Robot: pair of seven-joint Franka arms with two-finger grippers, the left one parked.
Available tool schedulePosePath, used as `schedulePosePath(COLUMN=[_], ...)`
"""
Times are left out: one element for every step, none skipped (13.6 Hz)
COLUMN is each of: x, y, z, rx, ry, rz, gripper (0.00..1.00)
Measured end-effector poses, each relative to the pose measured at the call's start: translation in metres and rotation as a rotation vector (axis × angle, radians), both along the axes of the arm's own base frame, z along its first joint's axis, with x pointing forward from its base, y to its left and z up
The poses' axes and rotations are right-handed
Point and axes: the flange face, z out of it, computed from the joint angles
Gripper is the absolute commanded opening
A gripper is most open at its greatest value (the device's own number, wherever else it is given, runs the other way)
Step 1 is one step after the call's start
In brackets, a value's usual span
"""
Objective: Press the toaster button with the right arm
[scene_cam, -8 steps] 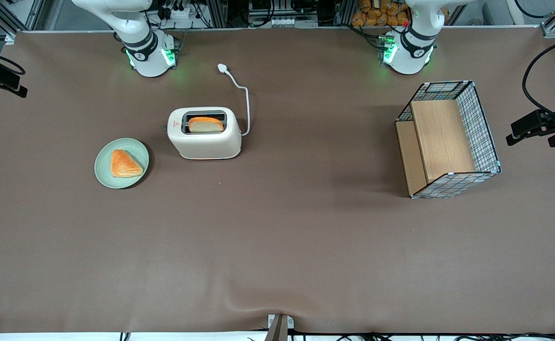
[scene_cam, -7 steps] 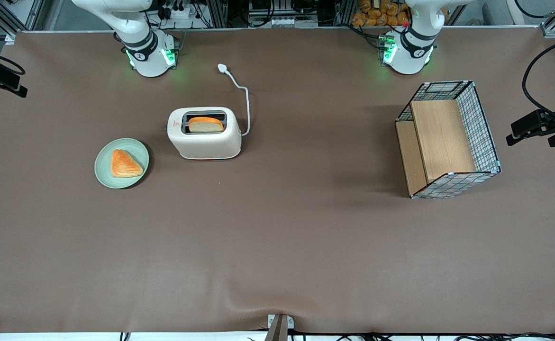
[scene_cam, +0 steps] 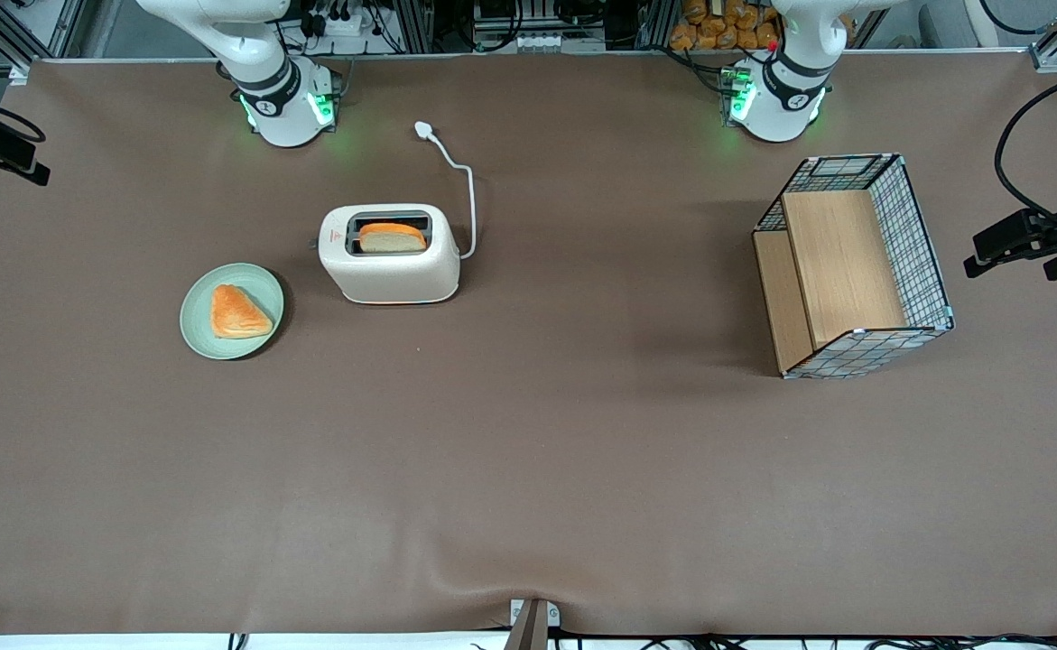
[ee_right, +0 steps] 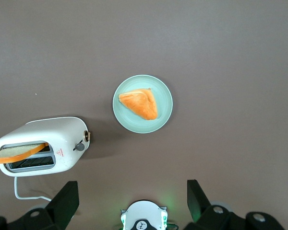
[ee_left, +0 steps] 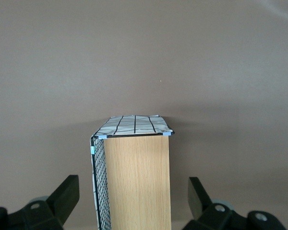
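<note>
Brown cloth is covering the whole table, and I am looking down on it through the wrist camera. My right arm's gripper is hovering high above the table, fingers spread wide apart and holding nothing. I am seeing the toaster standing near the working arm's base, a slice of bread sitting in one slot. Its toaster button is jutting from the narrow end facing the green plate, which is carrying a pastry.
</note>
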Motion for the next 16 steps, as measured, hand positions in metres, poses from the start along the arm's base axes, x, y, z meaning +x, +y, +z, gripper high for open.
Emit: schedulePosePath(x=[0.0, 0.0, 0.0, 0.0, 0.0, 0.0, 0.0, -0.001, -0.002, -0.002, -0.002, -0.001, 0.0, 0.0, -0.001, -0.002], y=[-0.001, -0.002, -0.003, -0.003, -0.005, -0.006, -0.008, -0.007, -0.004, -0.001, 0.002, 0.004, 0.005, 0.005, 0.003, -0.002], z=[0.0, 0.0, 0.0, -0.001, -0.001, -0.002, -0.002, -0.004, -0.005, -0.007, -0.008, -0.009, -0.011, -0.011, -0.012, -0.012], rx=[0.0, 0.0, 0.0, 0.0, 0.001, 0.003, 0.006, 0.011, 0.014, 0.016, 0.016, 0.017, 0.017, 0.017, 0.018, 0.018], ry=[0.0, 0.0, 0.001, 0.002, 0.002, 0.003, 0.007, 0.018, 0.033, 0.045, 0.052, 0.056, 0.058, 0.061, 0.066, 0.07], rz=[-0.002, -0.004, -0.005, -0.006, -0.007, -0.005, 0.0, 0.004, 0.01, 0.016, 0.022, 0.026, 0.027, 0.027, 0.023, 0.013], gripper=[1.0, 1.0, 1.0, 1.0, 1.0, 1.0, 1.0, 1.0, 1.0, 1.0, 1.0, 1.0, 1.0, 1.0, 1.0, 1.0])
